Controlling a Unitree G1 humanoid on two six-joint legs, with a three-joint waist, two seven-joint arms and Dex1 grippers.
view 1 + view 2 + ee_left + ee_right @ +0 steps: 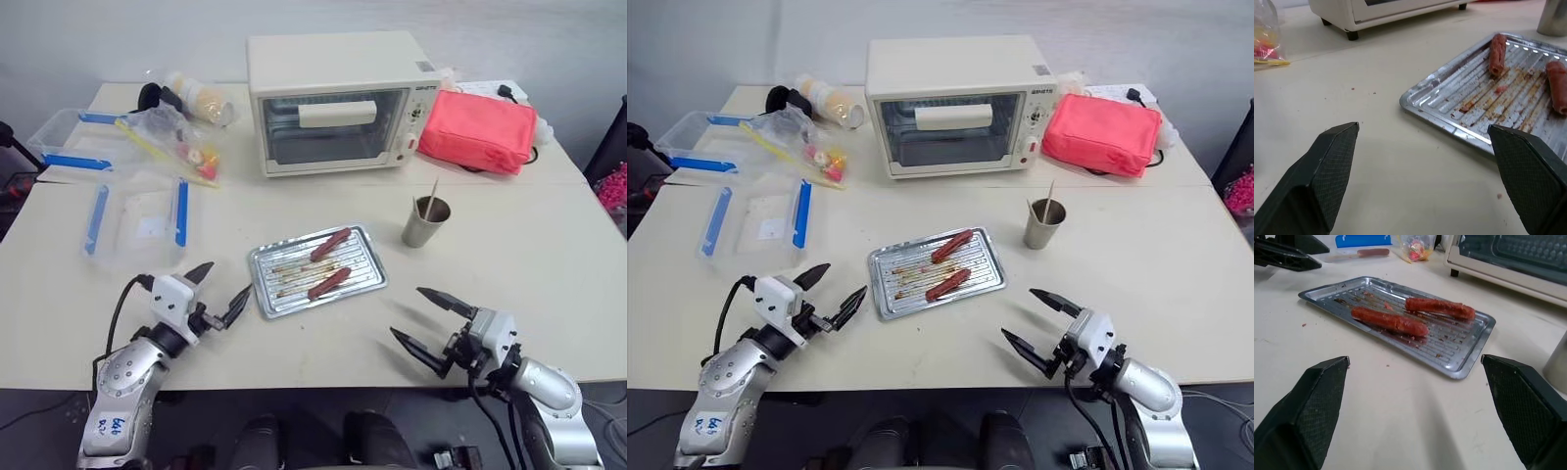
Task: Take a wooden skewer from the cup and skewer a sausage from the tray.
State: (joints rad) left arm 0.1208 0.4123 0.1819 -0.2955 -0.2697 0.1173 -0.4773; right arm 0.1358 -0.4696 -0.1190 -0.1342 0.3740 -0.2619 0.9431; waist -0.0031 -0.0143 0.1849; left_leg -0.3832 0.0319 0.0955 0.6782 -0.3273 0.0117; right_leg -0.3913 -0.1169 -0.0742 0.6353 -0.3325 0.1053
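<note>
Silvery tray (364, 238) with a ridged bottom, smeared with brown grease stains. Reddish-brown on both sausages: the farther sausage (330, 244) and the nearer sausage (329, 283). Dull silver-grey cup (425, 222), with a pale wooden skewer (431, 196) standing in it. Cream-white toaster oven (336, 100) with a dark glass door. Bright coral-pink pouch (477, 130). Clear plastic boxes (137, 215) with blue clips. Black, finely cross-hatched fingers (1327, 169) on the left gripper (219, 290) (same texture on the right gripper (429, 319)), white housings behind. Off-white table (509, 284).
</note>
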